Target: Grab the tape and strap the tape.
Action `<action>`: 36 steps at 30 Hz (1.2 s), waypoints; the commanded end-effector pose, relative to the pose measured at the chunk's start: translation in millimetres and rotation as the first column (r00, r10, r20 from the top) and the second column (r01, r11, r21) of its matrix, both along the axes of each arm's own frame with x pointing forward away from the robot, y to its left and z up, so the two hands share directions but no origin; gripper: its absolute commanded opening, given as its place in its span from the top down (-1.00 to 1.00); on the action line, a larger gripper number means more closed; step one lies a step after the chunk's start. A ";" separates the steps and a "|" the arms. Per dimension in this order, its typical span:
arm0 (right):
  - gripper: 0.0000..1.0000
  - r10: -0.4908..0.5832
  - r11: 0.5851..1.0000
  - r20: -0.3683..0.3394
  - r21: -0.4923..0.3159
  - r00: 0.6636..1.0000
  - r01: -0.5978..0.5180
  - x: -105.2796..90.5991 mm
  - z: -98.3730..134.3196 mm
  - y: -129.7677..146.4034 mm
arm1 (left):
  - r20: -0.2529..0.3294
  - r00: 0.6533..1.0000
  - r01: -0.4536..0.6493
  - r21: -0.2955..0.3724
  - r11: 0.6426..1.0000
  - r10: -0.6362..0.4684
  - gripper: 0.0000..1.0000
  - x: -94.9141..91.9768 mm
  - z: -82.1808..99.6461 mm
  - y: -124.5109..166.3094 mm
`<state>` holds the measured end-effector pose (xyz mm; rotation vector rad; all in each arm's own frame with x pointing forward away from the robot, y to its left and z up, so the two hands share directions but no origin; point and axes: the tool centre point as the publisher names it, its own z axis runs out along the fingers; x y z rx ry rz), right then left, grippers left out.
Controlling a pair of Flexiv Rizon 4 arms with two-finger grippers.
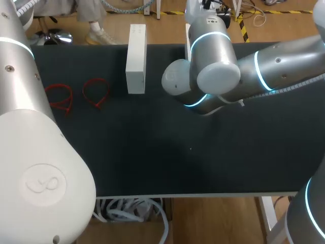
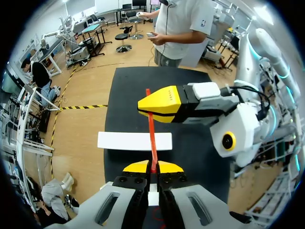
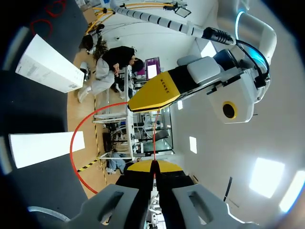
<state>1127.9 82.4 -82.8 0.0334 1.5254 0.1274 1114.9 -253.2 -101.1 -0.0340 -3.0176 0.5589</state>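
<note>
Head view hid both claws and the held tape behind the right arm (image 1: 218, 71), which reached in over the middle of the worktop (image 1: 152, 152). The left arm (image 1: 30, 152) filled the near left corner, cut off by the frame. Left wrist view showed the left claw (image 2: 152, 167) with its yellow tips pressed together on the red tape (image 2: 152, 138), which ran straight ahead into the right claw (image 2: 157, 106). That claw was seen side-on there, so its grip was hard to make out from this view. Right wrist view showed the right claw's tips closed on a thin end of the tape, which rose to the left claw just ahead, while the rest bowed out to one side in a wide curve. A long white box (image 1: 136, 58) lay at the worktop's far side, shut, its contents hidden. Two red loops (image 1: 60, 96) lay on the worktop to the box's left, near each other but apart.
</note>
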 end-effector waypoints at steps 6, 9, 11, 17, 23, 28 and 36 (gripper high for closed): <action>1.00 0.003 0.999 -0.043 -0.032 0.999 -0.005 -3.9 3.6 -11.5 | -0.003 1.000 0.001 0.004 1.000 -0.001 1.00 1.1 1.3 -0.7; 1.00 -0.001 0.999 -0.049 -0.039 0.999 -0.001 -3.9 2.3 -12.5 | -0.003 1.000 0.001 0.004 1.000 -0.001 1.00 1.1 1.3 -0.7; 1.00 -0.002 0.999 -0.052 -0.041 0.999 0.000 -3.7 1.0 -12.0 | -0.003 1.000 0.001 0.004 1.000 -0.001 1.00 1.1 1.3 -0.7; 1.00 0.005 0.997 -0.046 -0.076 0.999 -0.008 -0.1 0.7 -7.8 | -0.003 1.000 0.001 0.004 1.000 -0.001 1.00 1.1 1.3 -0.7; 1.00 -0.001 0.993 -0.049 -0.120 0.999 -0.005 2.9 3.1 -5.2 | -0.003 1.000 0.001 0.004 1.000 -0.001 1.00 1.1 1.3 -0.7; 1.00 -0.003 0.991 -0.054 -0.135 0.999 -0.004 2.9 3.5 -4.3 | -0.003 1.000 0.001 0.004 1.000 -0.001 1.00 1.1 1.3 -0.7; 1.00 0.006 0.988 -0.072 -0.153 0.997 -0.017 1.9 0.4 -0.4 | -0.003 1.000 0.001 0.004 1.000 -0.001 1.00 1.1 1.3 -0.7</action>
